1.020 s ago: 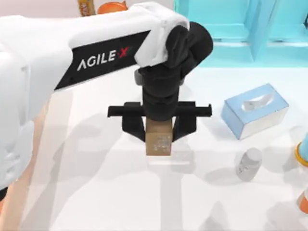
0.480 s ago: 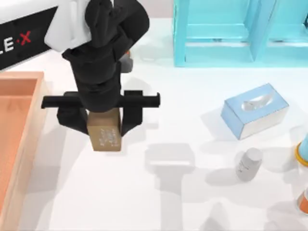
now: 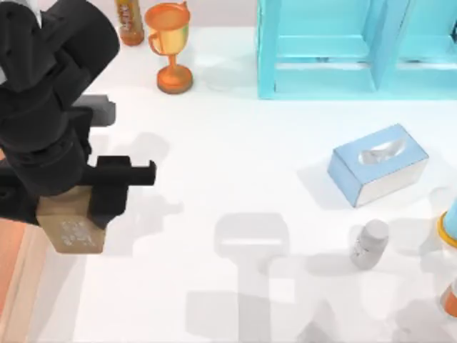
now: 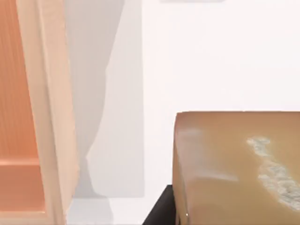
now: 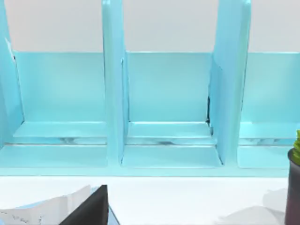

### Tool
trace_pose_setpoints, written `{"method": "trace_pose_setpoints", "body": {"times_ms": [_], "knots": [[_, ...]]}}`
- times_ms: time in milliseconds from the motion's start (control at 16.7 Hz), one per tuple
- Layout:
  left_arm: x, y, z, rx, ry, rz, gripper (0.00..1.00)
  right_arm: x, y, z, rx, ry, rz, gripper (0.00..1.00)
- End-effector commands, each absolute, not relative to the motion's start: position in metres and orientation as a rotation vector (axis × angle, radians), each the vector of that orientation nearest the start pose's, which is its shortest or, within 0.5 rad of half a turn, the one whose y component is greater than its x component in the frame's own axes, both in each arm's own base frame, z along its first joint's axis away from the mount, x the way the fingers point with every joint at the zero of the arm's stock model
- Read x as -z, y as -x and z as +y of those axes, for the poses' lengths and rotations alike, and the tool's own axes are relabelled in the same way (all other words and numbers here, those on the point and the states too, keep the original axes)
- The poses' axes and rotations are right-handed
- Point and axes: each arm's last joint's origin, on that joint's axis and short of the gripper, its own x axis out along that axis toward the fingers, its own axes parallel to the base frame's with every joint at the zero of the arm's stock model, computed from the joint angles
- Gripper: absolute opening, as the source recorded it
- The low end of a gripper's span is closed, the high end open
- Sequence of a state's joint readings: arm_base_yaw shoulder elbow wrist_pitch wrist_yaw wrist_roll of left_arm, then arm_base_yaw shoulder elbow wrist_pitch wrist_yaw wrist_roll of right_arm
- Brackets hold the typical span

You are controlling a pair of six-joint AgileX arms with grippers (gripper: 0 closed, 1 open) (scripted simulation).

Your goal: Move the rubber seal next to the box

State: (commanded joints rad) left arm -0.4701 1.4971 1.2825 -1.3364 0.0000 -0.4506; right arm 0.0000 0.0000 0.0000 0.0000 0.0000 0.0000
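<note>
Table [image 3: 235, 164]: L gripper [image 3: 61, 207] w/ seal [image 3: 70, 230]

Seal clamped in the left gripper, at the box's right wall.

Small tan-brown rubber seal block [image 3: 70, 230] with faint white markings on its upward face sits upright between the black fingers of the left gripper [image 3: 66, 204], at the table's left edge. Large shallow wooden box [image 3: 16, 271], light wood walls, orange-brown inside, lies just beside it on the left, cut off by the frame. Left wrist view: seal [image 4: 239, 168] near the box wall [image 4: 56, 117], white tabletop strip between them.
</note>
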Motion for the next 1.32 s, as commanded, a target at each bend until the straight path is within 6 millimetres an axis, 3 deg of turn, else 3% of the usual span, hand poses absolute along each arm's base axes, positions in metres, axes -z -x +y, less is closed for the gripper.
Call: {"method": "trace_pose_setpoints", "body": {"times_ms": [240,600,1080,1320], "knots": [[-0.274,-0.209,-0.087,0.016,-0.015,1.568,0.0,-0.16,-0.106,-0.001,0.0,0.0,0.0,1.0],[-0.273,-0.208,-0.087,0.02,-0.02,1.568,0.0,-0.16,-0.106,-0.001,0.0,0.0,0.0,1.0],[-0.214,-0.208,-0.085,0.017,-0.014,1.565,0.0,-0.16,-0.106,-0.001,0.0,0.0,0.0,1.0],[-0.209,-0.208,-0.085,0.016,-0.015,1.569,0.0,-0.16,-0.106,-0.001,0.0,0.0,0.0,1.0]]}}
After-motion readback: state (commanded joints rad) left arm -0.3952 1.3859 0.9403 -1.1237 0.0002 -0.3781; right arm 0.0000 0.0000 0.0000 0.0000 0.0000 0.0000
